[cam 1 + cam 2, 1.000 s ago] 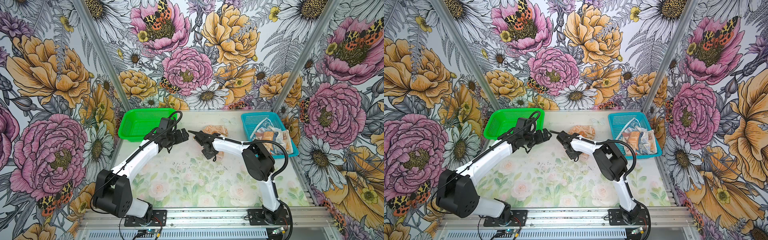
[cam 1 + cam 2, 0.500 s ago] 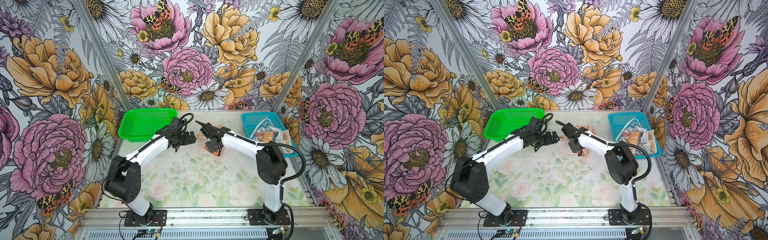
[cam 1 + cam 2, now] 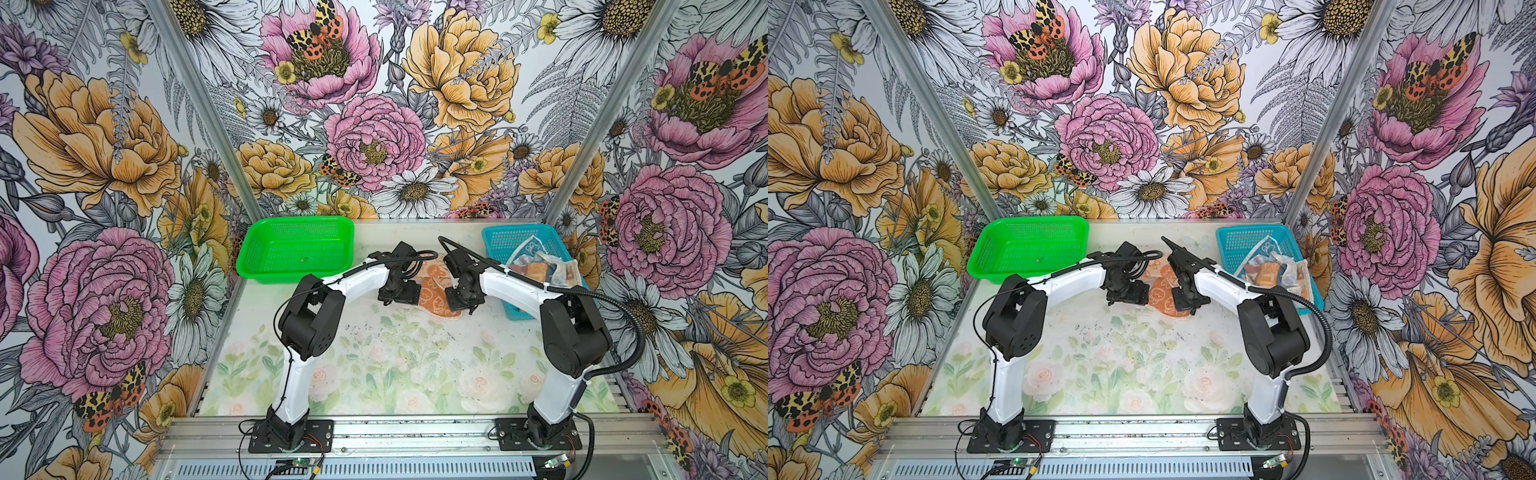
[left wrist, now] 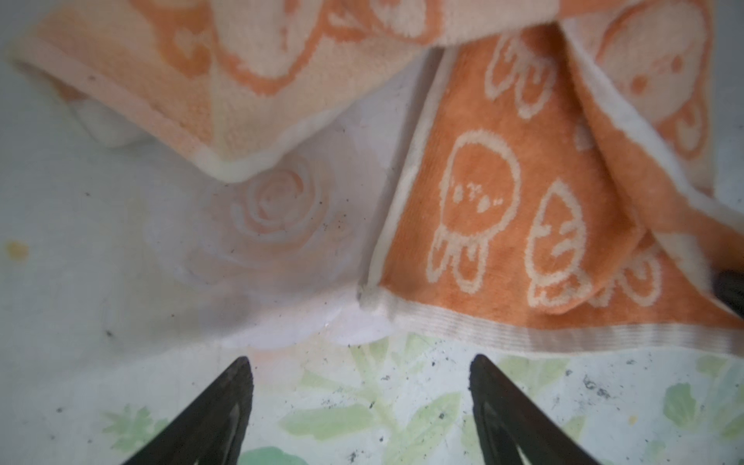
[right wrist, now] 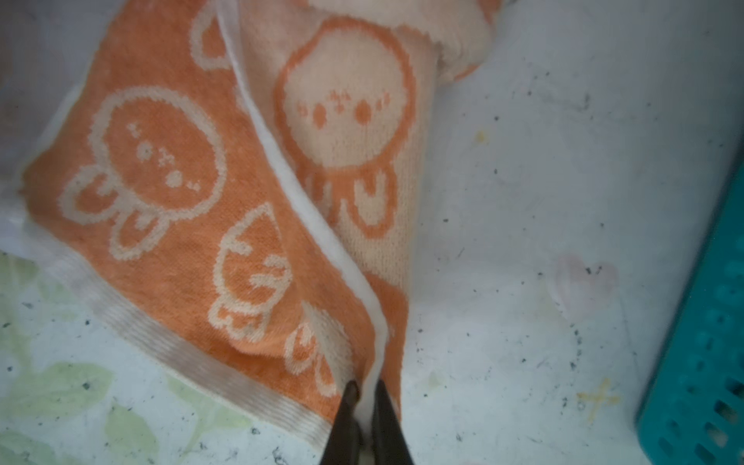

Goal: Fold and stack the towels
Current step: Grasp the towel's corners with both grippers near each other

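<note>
An orange towel (image 3: 432,297) (image 3: 1163,297) with cream rabbits lies crumpled on the table between my two grippers. The right gripper (image 3: 459,301) (image 3: 1185,306) is shut on it. In the right wrist view the jaws (image 5: 365,388) pinch the white side hem of the towel (image 5: 169,225) near its striped end. The left gripper (image 3: 399,293) (image 3: 1128,297) stands open beside the towel. In the left wrist view its tips (image 4: 360,362) hover over bare table, just short of the striped hem of the towel (image 4: 523,225). More towels (image 3: 540,266) lie bunched in the blue basket (image 3: 519,232).
An empty green basket (image 3: 299,219) sits at the back left, close behind the left arm. The blue basket's wall (image 5: 704,362) stands close to the right gripper. The floral table mat (image 3: 415,365) stretches toward the front rail.
The right gripper has pulled the orange towel forward and to the right. The left gripper has followed it to the right, up to the towel's edge, and its jaws have narrowed a little.
</note>
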Action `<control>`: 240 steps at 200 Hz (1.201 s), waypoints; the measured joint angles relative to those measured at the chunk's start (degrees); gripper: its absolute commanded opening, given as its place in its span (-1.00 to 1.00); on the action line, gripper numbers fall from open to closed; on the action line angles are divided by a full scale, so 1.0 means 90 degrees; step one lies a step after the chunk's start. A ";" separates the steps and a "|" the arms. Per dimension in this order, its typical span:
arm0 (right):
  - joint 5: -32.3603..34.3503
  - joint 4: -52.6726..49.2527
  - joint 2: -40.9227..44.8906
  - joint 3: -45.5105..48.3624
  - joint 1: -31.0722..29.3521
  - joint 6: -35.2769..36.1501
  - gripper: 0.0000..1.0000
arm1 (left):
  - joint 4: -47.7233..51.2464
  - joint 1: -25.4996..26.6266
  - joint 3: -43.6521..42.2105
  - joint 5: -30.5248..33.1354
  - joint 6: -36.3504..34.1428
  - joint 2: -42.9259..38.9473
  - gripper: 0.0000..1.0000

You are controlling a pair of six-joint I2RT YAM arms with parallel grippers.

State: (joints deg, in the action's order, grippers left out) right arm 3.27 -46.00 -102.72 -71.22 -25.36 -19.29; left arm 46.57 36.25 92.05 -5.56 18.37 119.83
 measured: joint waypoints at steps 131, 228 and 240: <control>-0.0733 0.0573 0.0418 0.0284 0.0267 -0.0214 -0.78 | 0.1948 0.0279 0.2018 0.0209 -0.0537 0.1071 0.34; -0.1246 0.0673 0.1105 0.0799 0.0347 -0.0216 -0.78 | 0.2140 0.0240 0.2263 -0.0080 -0.0080 0.1387 0.15; -0.1287 0.0687 0.1229 0.0901 0.0347 -0.0219 -0.78 | 0.2140 0.0199 0.2263 -0.0121 -0.0036 0.1406 0.14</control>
State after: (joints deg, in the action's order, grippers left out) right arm -8.32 -39.81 -91.66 -63.11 -22.24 -21.26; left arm 65.82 38.04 112.42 -6.66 18.04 132.49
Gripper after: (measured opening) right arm 0.110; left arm 0.578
